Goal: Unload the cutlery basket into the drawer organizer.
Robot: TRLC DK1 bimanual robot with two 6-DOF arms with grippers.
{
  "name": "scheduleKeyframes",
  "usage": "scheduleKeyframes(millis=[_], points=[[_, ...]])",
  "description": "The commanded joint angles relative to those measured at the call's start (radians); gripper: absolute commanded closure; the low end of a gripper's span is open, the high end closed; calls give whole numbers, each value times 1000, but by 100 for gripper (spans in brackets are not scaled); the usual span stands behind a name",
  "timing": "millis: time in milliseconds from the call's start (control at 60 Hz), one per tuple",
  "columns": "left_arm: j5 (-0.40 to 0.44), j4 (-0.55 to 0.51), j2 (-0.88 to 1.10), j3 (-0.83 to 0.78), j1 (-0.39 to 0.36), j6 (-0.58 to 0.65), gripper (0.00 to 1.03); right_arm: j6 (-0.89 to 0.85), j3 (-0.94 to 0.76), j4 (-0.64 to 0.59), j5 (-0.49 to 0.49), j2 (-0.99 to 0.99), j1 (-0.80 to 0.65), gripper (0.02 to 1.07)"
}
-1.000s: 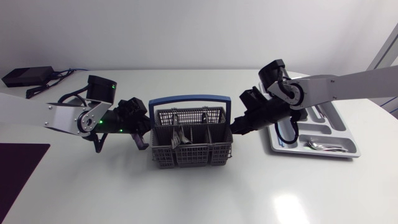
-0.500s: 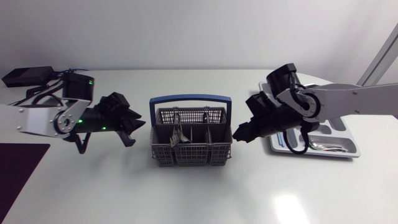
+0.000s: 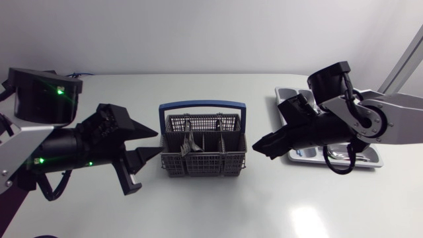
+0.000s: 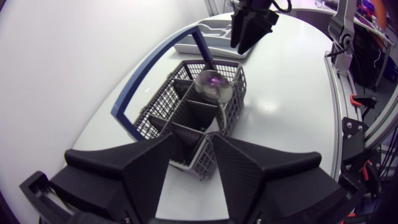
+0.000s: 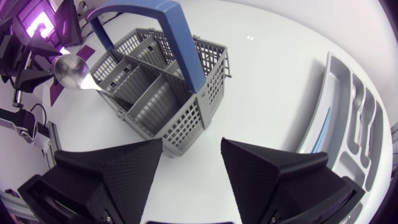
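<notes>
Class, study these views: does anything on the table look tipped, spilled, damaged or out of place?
Nothing stands out. The cutlery basket stands upright, a spoon stands bowl-up in one of its compartments, and the drawer organizer lies flat, apart from the basket.

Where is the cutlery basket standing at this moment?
In the head view, the cutlery basket stands at the middle of the table, between the left gripper and the right gripper; the drawer organizer lies farther to its right.

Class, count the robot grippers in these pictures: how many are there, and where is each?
2. The left gripper is open beside the left end of the cutlery basket. The right gripper is open between that basket and the drawer organizer. None seems hidden.
</notes>
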Motion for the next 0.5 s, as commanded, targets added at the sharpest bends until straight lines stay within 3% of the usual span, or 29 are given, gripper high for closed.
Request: scheduleKeyframes(millis=[0, 233, 483], points=[[-29, -19, -5, 5, -65, -55, 55, -16, -29, -30, 8, -43, -12, 28], [-108, -21, 75, 34, -181, -128, 55, -19, -45, -42, 7, -78, -19, 27], [-166, 30, 173, 69, -204, -185, 58, -16, -50, -42, 5, -86, -19, 27]])
